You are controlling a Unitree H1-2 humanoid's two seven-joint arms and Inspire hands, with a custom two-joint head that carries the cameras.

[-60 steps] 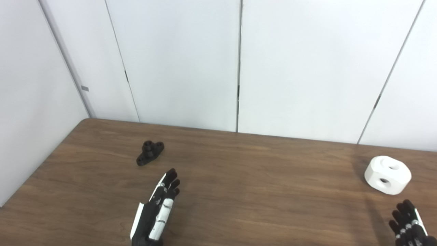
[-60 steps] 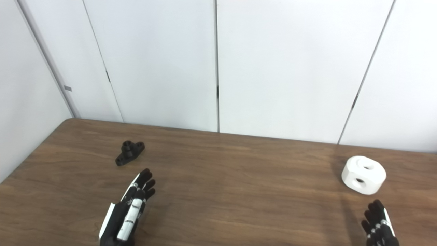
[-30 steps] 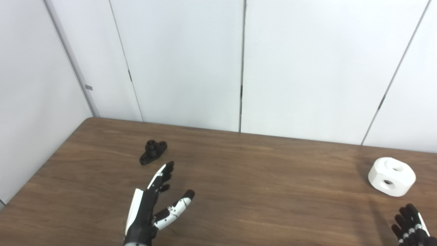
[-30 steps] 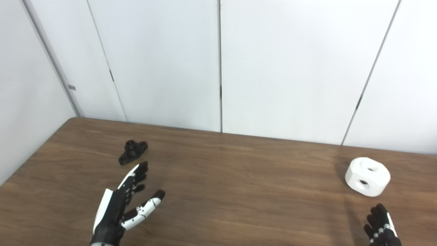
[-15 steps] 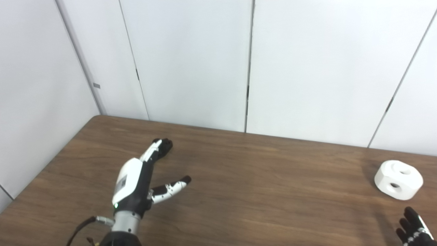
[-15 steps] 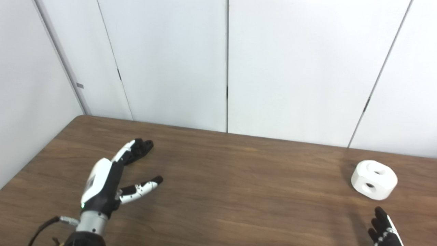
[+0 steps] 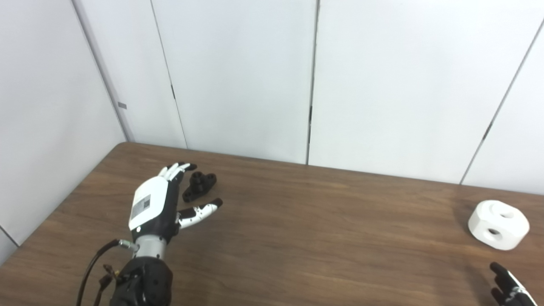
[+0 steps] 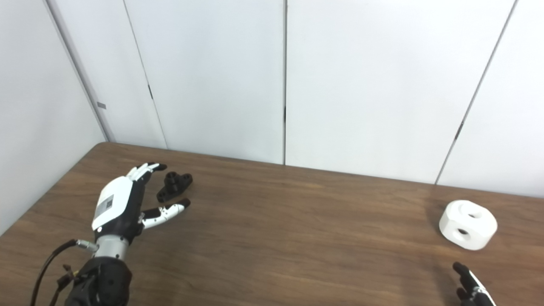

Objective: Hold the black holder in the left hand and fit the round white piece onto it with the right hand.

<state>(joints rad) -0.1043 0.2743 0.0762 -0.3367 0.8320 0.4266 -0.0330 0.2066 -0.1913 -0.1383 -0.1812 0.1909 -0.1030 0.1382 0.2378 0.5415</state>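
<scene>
Lying on the wooden counter (image 7: 297,229) near its far left corner, the black holder (image 7: 199,185) rests flat with its short round post pointing up. The left hand (image 7: 158,203) sits just beside it on the left, back of the hand facing up. Its fingers (image 7: 175,169) are stretched out and reach past the holder's left side, while the thumb (image 7: 199,211) juts out to the right just in front of the holder, so the holder sits in the gap between fingers and thumb. The hand is spread and holds nothing; whether any finger touches the holder cannot be told. A cable (image 7: 94,265) loops off the left wrist.

Far across the counter, near its right edge, the white piece (image 7: 498,225) rests on its own: a rounded block with one hole in its top face and another in its side. The right hand (image 7: 508,287) shows only as a few dark fingertips at the bottom right corner, near the white piece but apart from it. It grips nothing, though too little shows to tell how its fingers are set.

White wall panels (image 7: 238,76) stand behind the counter.
</scene>
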